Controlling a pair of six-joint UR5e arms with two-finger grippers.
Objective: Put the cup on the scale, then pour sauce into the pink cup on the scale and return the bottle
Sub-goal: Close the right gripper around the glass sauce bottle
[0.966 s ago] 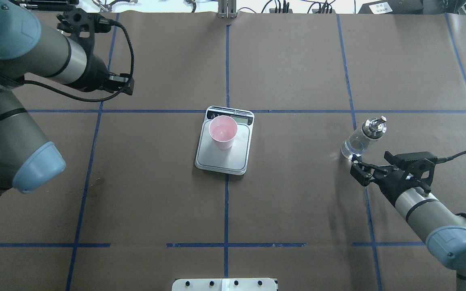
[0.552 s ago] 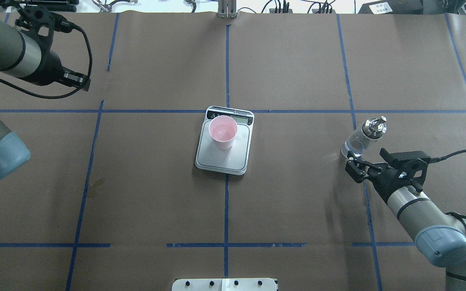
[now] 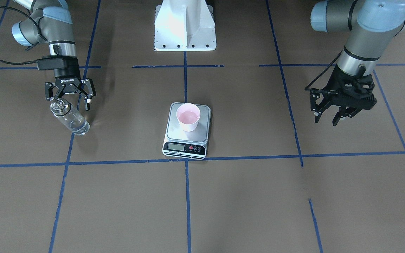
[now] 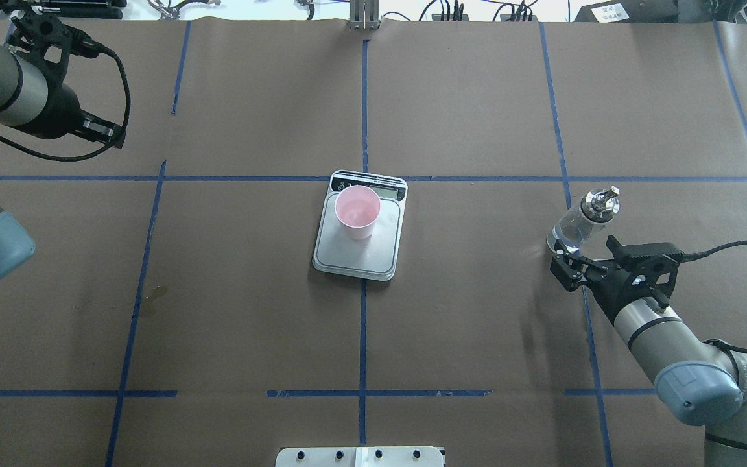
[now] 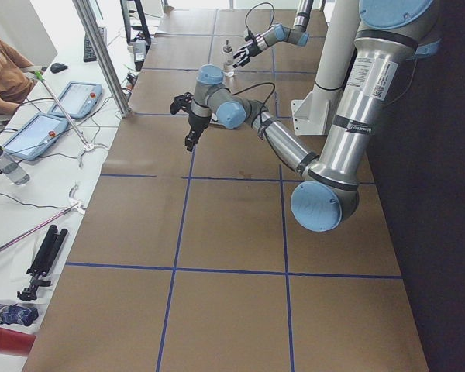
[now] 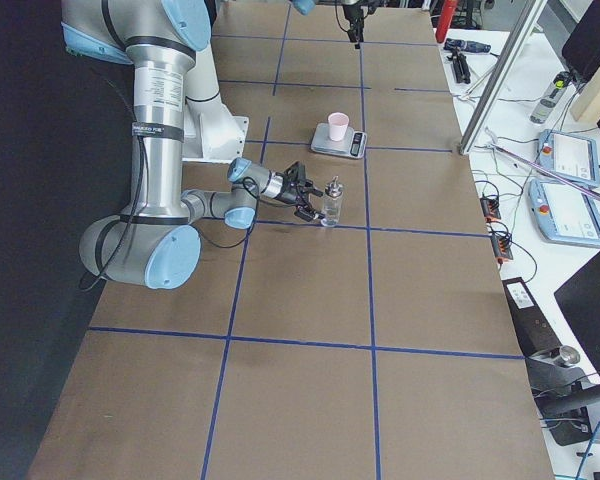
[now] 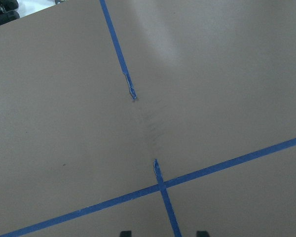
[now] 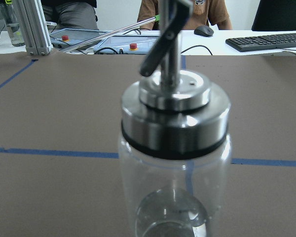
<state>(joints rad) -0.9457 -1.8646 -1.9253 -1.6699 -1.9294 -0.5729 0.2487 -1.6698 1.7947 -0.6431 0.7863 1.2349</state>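
Note:
The pale pink cup [image 3: 188,117] [image 4: 357,211] stands upright on the silver-grey scale [image 3: 205,123] [image 4: 373,256] at the table's middle. The clear glass bottle [image 3: 70,120] [image 4: 581,224] with its metal spout cap stands upright on the table on my right side. My right gripper [image 3: 69,101] [image 4: 576,258] is open, close against the bottle's near side and not closed on it. The bottle fills the right wrist view [image 8: 175,163]. My left gripper [image 3: 328,120] [image 7: 163,234] is open and empty, hanging over bare table far to the left.
Blue tape lines cross the brown paper table cover. The robot's white base [image 3: 185,28] stands at the near edge. Operators, tablets [image 5: 39,132] and cables lie beyond the far edge.
My left arm has pulled back to the far left, away from the scale. My right gripper has moved a little closer to the bottle. Cup, scale and bottle have not moved.

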